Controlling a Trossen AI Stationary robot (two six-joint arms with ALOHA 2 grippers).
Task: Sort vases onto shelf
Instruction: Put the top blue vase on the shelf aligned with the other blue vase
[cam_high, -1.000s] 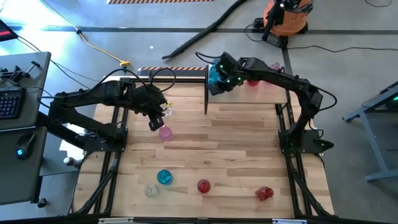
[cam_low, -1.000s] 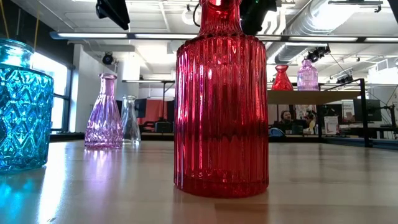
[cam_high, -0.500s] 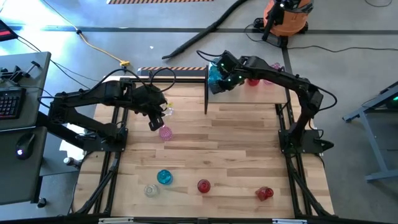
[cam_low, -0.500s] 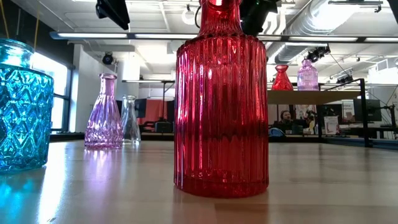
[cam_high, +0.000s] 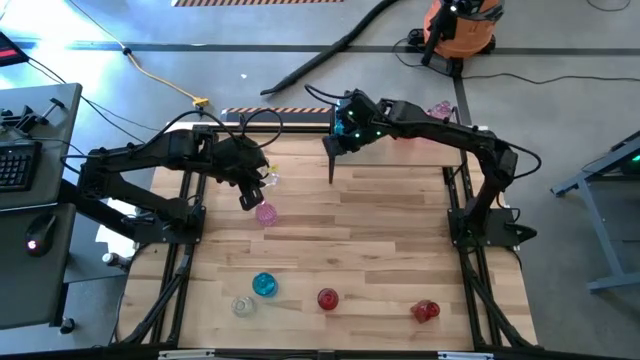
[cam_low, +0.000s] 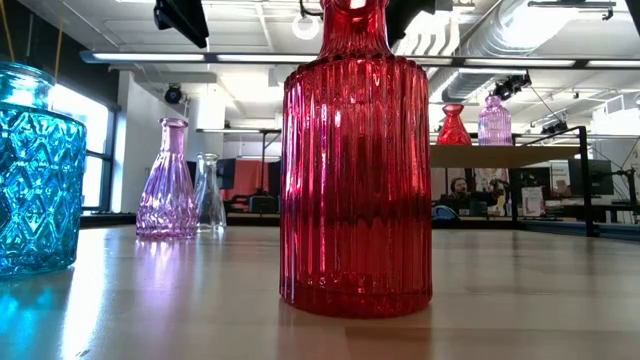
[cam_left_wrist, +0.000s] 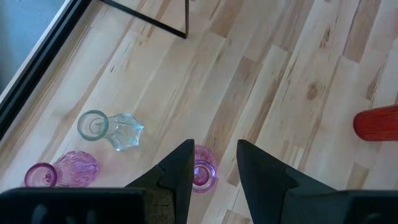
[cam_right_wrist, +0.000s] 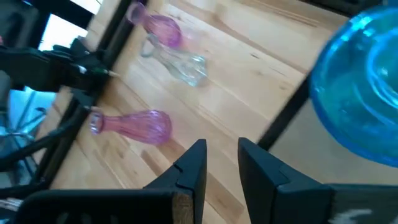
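The shelf (cam_high: 440, 150) stands at the table's far right, with a red vase (cam_low: 453, 125) and a pink vase (cam_low: 494, 120) on top. A blue vase (cam_right_wrist: 360, 93) stands on the shelf's left end. My right gripper (cam_right_wrist: 222, 144) hangs beside it, past the shelf's left upright (cam_high: 331, 160), open by a narrow gap with nothing between its fingers. My left gripper (cam_high: 247, 200) hovers open over an upright pink vase (cam_left_wrist: 202, 173). A clear vase (cam_left_wrist: 115, 129) and another pink vase (cam_left_wrist: 62, 171) stand next to it.
Near the table's front edge stand a blue vase (cam_high: 264, 285), a clear vase (cam_high: 243, 306) and two red vases (cam_high: 328, 298) (cam_high: 425, 311). A bare black frame (cam_high: 275, 112) runs along the far edge at the left of the shelf. Bare wood lies mid-table (cam_high: 380, 230).
My right gripper has swung away from the blue vase toward the table's left edge, past the shelf's left upright, and has tipped up a little. The blue vase has stayed on the shelf.
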